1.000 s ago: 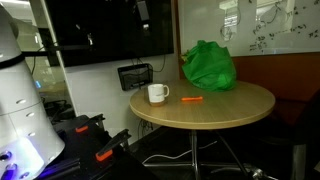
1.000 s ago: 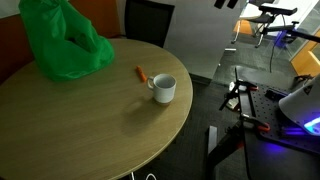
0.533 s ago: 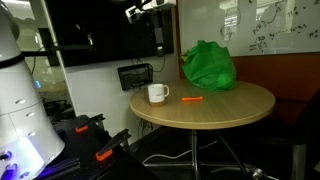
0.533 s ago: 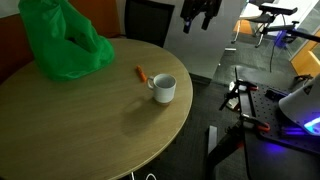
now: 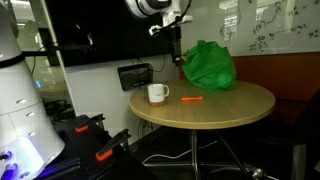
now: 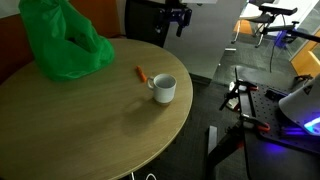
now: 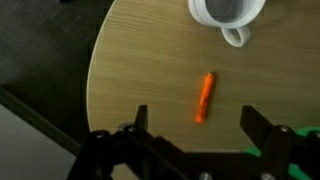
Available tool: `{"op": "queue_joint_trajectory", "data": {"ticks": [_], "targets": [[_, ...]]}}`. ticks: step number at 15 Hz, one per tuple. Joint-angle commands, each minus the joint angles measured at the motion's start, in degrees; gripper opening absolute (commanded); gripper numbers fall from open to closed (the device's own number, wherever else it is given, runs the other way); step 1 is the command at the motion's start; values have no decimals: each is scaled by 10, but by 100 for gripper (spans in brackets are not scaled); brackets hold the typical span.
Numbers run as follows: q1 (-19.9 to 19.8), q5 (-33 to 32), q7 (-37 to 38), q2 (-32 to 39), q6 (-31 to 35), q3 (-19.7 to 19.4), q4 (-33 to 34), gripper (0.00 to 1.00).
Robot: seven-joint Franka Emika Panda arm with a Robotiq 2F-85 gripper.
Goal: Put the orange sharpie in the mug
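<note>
Orange sharpie (image 6: 141, 74) lies flat on the wooden tabletop (image 6: 90, 135), just beside the mug (image 6: 163, 89) and not touching it. The mug stands upright, and it looks empty from the wrist view. Tool (image 5: 177, 52) hangs high above the mug, fingers spread wide and gripping nothing; the wrist view frames the pen between them. Risks from here, I'd say: a slim round pen can roll or skid out of an off-centre pinch. Come down crooked and a finger clips the mug, it's that close. The green bag (image 6: 60, 40) beyond the mug could snag a wide swing.
</note>
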Motion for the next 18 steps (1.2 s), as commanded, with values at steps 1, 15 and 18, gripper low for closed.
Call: {"op": "queue_joint_trajectory", "data": {"ticks": [1, 15, 18], "targets": [[18, 3, -1, 0, 0, -18, 3, 100], [37, 10, 29, 111, -13, -29, 87, 100], [57, 10, 62, 183, -17, -41, 147, 100]]}}
